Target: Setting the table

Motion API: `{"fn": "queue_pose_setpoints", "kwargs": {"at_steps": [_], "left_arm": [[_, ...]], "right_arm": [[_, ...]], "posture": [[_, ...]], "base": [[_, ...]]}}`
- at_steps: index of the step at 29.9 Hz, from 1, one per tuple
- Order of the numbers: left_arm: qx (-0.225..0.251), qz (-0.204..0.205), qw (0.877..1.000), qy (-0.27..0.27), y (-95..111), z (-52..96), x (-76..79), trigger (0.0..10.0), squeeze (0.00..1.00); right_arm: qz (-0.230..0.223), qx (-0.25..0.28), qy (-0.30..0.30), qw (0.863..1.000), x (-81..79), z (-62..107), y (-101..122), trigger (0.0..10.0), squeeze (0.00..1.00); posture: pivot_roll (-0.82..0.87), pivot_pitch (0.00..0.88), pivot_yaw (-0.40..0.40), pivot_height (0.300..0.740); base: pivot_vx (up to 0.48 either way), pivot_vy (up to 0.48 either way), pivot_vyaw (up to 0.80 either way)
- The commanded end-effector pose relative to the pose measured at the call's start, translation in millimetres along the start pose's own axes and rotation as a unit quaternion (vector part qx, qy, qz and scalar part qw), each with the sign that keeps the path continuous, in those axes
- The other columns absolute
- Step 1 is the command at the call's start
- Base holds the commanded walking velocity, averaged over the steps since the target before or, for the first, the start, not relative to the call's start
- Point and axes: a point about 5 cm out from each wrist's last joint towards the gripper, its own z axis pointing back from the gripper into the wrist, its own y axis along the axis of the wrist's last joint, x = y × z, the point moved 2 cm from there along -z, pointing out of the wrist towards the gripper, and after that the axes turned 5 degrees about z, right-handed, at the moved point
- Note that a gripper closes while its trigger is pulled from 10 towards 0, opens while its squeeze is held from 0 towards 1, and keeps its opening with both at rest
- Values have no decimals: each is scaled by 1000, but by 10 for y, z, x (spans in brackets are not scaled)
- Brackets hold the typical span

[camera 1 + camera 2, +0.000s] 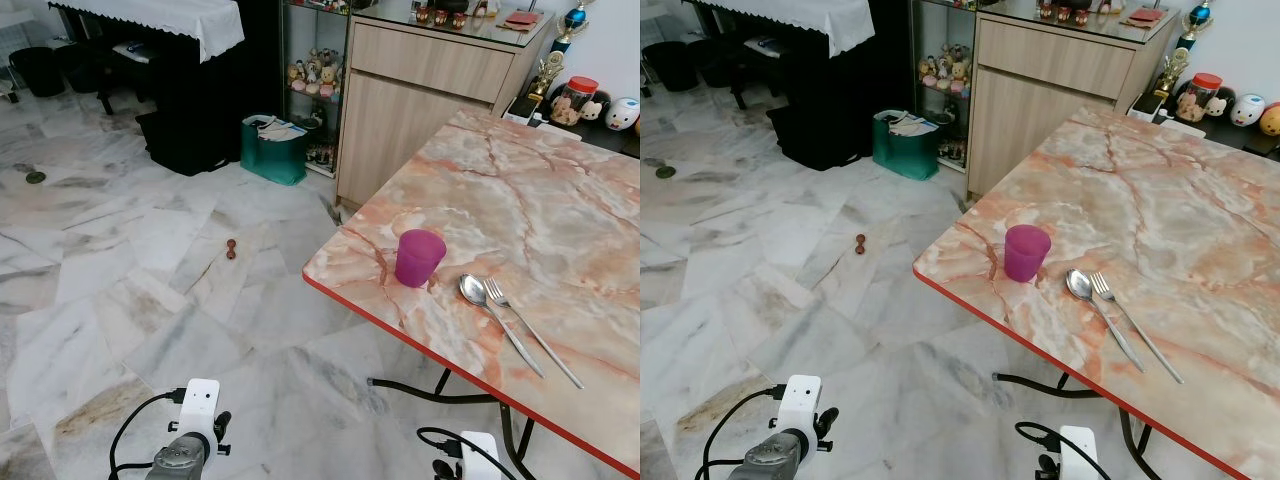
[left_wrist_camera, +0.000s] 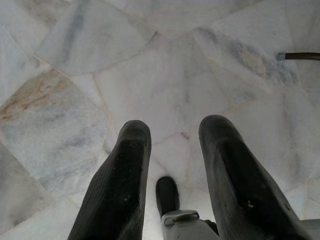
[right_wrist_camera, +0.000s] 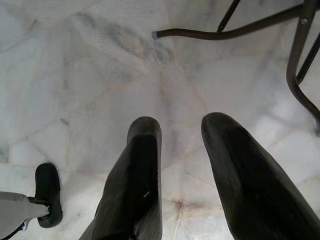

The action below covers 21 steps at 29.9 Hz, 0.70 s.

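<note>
— Table (image 1: 560,200) first: what did it look like?
— It was a big slab of pink and orange veined marble with a red edge, standing on dark metal legs (image 3: 300,60) over a white marble floor (image 1: 120,250). Its near corner pointed to the left.
— And behind it?
— A light wooden cabinet (image 1: 420,100) stood against the wall just past the table's far corner, with small figurines and trophies on the shelf to its right. Left of the cabinet was a glass display case, and a green bag (image 1: 272,148) sat on the floor in front of it. Farther left stood a dark piece of furniture under a white cloth.
— What was laid on the table?
— A purple cup (image 1: 419,257) stood upright near the corner. Just to its right lay a spoon (image 1: 498,320) and a fork (image 1: 530,335), side by side and close together, bowl and tines toward the cup end, handles running toward the near edge.
— Anything on the floor?
— A small brown object (image 1: 231,250), too small to identify, well apart from the table.
— And the arms?
— Both hung low. The left gripper (image 2: 172,165) pointed down at the floor tiles, its fingers parted and holding nothing. The right gripper (image 3: 180,165) did the same near the table's legs, fingers likewise spread and empty.
</note>
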Motion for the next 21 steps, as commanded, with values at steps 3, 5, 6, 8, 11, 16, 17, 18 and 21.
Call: {"fn": "queue_pose_setpoints", "kwargs": {"at_steps": [3, 5, 6, 8, 11, 16, 17, 18, 21], "left_arm": [[-12, 0, 1000, 3, -61, 11, -12, 10000, 0], [-11, 1, 1000, 3, -59, 11, -12, 10000, 0], [-11, 1, 1000, 4, -57, 10, -13, 10000, 0], [-12, 0, 1000, 4, -58, 11, -16, 10000, 0], [-12, -1, 1000, 4, -61, 11, -20, 10000, 0], [-11, -3, 1000, 4, -48, 8, -23, 10000, 0], [-11, -3, 1000, 4, -48, 8, -23, 10000, 0], [-11, -3, 1000, 4, -47, 8, -23, 10000, 0], [-10, -5, 1000, 3, -37, 6, -19, 10000, 0]], "right_arm": [[67, 0, 36, 997, -27, -3, 31, 10000, 0], [89, 2, 50, 995, -46, -5, 46, 10000, 0], [92, 5, 57, 994, -58, -6, 56, 10000, 0], [88, 11, 65, 994, -76, -5, 68, 10000, 0], [78, 21, 78, 994, -103, -2, 87, 10000, 0], [80, 35, 79, 993, -112, -1, 118, 10000, 0], [80, 35, 79, 993, -112, -1, 118, 10000, 0], [81, 37, 78, 993, -112, 0, 121, 10000, 0], [84, 41, 83, 992, -122, 2, 130, 10000, 0]], "posture": [[78, 0, -66, 740], [78, 0, -66, 740], [73, 0, -67, 740], [71, 0, -66, 740], [66, 0, -65, 740], [64, 0, -64, 740], [64, 0, -64, 740], [62, 0, -64, 740], [59, 0, -63, 740]], "base": [[0, 0, 0], [0, 0, 0], [0, 0, 0], [0, 0, 0], [0, 0, 0], [0, 0, 0], [0, 0, 0], [0, 0, 0], [0, 0, 0]]}}
